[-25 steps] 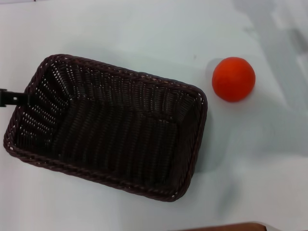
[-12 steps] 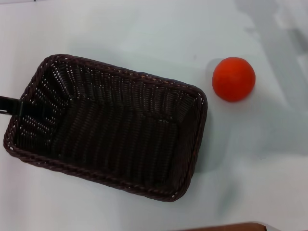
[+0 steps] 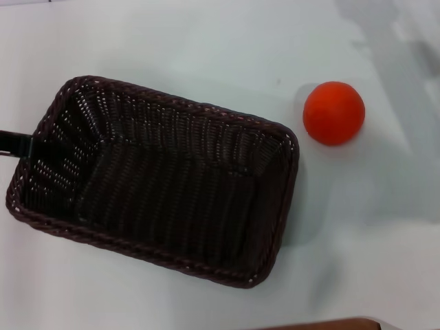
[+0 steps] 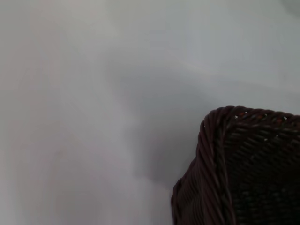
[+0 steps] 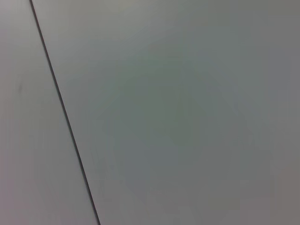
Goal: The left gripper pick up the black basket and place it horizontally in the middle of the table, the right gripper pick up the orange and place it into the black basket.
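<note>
The black basket (image 3: pixel 172 103) lies slanted on the white table (image 3: pixel 172 41), left of centre in the head view, and it is empty. My left gripper (image 3: pixel 20 145) shows only as a black finger at the basket's left short rim, closed on that rim. A corner of the basket also shows in the left wrist view (image 4: pixel 243 164). The orange (image 3: pixel 333 113) sits on the table to the right of the basket's far right corner, apart from it. My right gripper is out of view.
A brown edge (image 3: pixel 323 324) shows at the bottom of the head view. The right wrist view shows only a plain grey surface with a thin dark line (image 5: pixel 65 117).
The left gripper's finger has moved in over the basket's left rim. The basket has shifted slightly, and its right end sits a little lower and farther right. The orange has not moved.
</note>
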